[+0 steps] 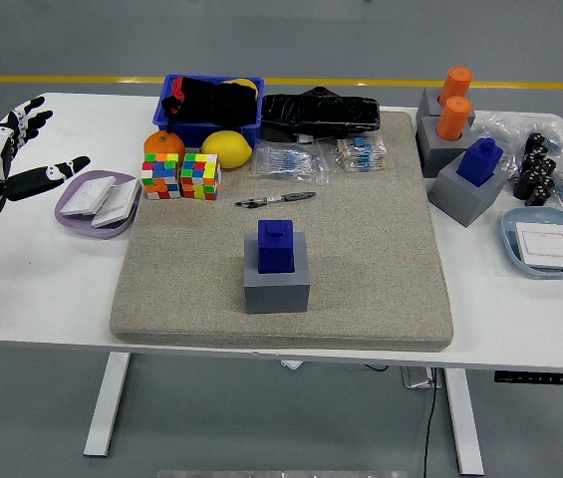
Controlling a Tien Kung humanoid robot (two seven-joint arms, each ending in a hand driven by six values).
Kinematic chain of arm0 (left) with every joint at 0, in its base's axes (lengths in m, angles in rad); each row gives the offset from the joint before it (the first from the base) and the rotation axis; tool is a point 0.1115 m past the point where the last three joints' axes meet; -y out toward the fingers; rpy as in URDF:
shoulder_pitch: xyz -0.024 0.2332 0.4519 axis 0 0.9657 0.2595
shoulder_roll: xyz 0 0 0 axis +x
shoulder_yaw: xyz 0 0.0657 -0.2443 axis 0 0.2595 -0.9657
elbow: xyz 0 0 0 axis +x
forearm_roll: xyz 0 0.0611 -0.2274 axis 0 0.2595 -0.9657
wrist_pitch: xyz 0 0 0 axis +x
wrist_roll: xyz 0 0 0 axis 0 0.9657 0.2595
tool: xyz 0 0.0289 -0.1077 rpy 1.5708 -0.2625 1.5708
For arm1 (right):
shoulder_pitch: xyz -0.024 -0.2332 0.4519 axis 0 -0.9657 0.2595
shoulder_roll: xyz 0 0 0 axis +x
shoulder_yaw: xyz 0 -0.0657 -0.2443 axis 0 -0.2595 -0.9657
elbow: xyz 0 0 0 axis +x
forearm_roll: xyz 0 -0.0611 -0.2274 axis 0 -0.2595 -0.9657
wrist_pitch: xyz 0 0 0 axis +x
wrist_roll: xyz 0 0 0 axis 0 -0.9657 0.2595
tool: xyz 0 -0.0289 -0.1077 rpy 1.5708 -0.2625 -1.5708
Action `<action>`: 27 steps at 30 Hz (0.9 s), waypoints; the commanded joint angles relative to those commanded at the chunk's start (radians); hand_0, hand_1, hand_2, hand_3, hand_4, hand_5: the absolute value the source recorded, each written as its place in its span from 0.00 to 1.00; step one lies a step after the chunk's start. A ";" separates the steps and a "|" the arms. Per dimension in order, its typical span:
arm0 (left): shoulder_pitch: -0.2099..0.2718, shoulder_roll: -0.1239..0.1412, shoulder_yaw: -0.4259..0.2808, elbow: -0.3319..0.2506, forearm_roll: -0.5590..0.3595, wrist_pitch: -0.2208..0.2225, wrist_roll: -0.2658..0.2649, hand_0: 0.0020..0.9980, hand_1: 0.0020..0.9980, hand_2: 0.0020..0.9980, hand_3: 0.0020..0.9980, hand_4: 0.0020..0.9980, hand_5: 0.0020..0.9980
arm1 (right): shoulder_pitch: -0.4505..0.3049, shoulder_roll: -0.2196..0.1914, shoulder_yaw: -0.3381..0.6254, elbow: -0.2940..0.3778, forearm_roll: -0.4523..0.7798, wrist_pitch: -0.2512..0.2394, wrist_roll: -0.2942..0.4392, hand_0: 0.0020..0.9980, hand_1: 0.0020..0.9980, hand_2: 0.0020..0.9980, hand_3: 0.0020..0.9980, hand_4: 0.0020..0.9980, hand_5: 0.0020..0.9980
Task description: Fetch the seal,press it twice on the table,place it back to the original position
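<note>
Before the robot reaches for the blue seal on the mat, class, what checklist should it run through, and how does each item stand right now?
1. Blue block-shaped seal seated upright in its grey square holder: ok.
2. Nothing on top of the seal: ok.
3. Left hand free, fingers spread and holding nothing: ok.
4. Left hand close to the seal: not ok; it hovers at the table's left edge, beyond the lilac plate.
5. Bare beige felt mat beside the holder for pressing: ok.
6. Right hand available: cannot tell, not in view.
</note>
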 joint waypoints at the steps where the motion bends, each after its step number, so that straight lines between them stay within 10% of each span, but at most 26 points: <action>1: 0.000 0.000 0.001 0.000 0.000 0.000 0.001 0.90 0.92 0.89 0.94 0.97 0.25 | -0.001 0.001 -0.001 0.000 0.001 0.000 0.002 0.79 0.70 0.67 0.65 0.83 0.47; 27: -0.011 -0.005 0.009 -0.009 -0.005 0.000 0.003 0.89 0.92 0.89 0.93 0.96 0.23 | -0.010 0.007 -0.019 0.000 0.017 0.011 0.040 0.79 0.70 0.68 0.65 0.83 0.48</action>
